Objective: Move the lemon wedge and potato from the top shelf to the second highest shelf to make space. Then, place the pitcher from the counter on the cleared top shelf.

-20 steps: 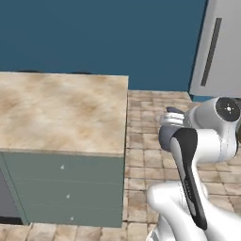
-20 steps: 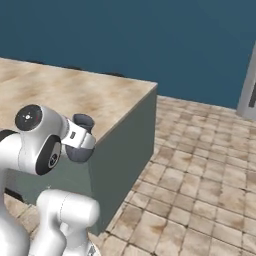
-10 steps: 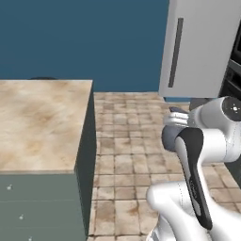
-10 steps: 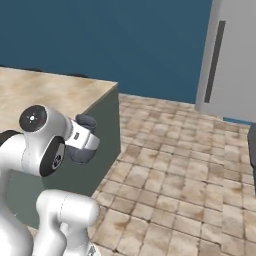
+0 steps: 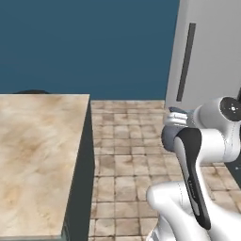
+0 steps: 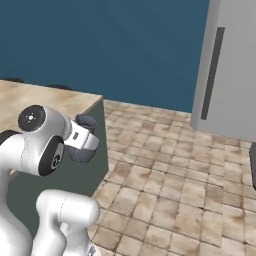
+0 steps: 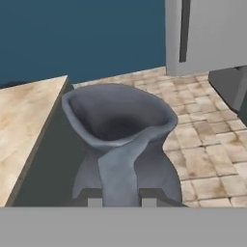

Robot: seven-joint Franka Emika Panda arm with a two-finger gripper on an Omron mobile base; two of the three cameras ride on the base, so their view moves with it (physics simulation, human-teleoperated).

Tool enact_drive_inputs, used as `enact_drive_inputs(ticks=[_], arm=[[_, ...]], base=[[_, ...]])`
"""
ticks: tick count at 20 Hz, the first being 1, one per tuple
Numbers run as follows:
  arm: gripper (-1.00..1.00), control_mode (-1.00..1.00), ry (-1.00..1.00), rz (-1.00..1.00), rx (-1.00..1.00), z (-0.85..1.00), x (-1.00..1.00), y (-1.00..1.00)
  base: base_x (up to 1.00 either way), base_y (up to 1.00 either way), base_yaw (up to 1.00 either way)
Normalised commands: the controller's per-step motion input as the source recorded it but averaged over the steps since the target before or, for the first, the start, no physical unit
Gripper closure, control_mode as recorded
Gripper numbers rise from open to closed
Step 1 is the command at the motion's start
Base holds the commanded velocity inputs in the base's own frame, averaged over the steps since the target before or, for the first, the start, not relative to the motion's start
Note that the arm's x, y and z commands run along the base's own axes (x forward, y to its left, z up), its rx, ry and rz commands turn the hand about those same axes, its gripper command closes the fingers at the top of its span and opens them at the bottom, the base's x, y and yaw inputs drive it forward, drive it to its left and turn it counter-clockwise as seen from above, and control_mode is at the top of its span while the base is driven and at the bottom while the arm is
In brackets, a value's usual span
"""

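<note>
Fridge door (image 5: 209, 52): we see a tall pale grey panel with a dark vertical handle strip, standing at the far right against the dark blue wall (image 5: 84, 42).
Floor (image 6: 165, 170): we see beige and brown stone tiles running from the counter's end to the fridge.
Counter (image 5: 37, 155): we see the beige mottled worktop on the left of the left base view, with its dark end panel facing the tiles; in the hand view its top lies to the left of the pitcher.
Pitcher (image 7: 120, 144): we see it right in front of the hand camera, off the counter and over the tiles, flared rim uppermost, round belly below, a handle strap running down its near side.
Gripper (image 7: 121, 201): our jaws are closed on the pitcher's near side, their tips showing either side of the strap.
</note>
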Motion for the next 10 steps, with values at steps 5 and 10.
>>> enact_drive_inputs(ticks=[5, 10], arm=[[1.0, 1.0, 0.0, 0.0, 0.0, 0.0, 0.0, 0.0], [1.0, 1.0, 0.0, 0.0, 0.0, 0.0, 0.0, 0.0]], base=[[1.0, 0.0, 0.0], [1.0, 0.0, 0.0]])
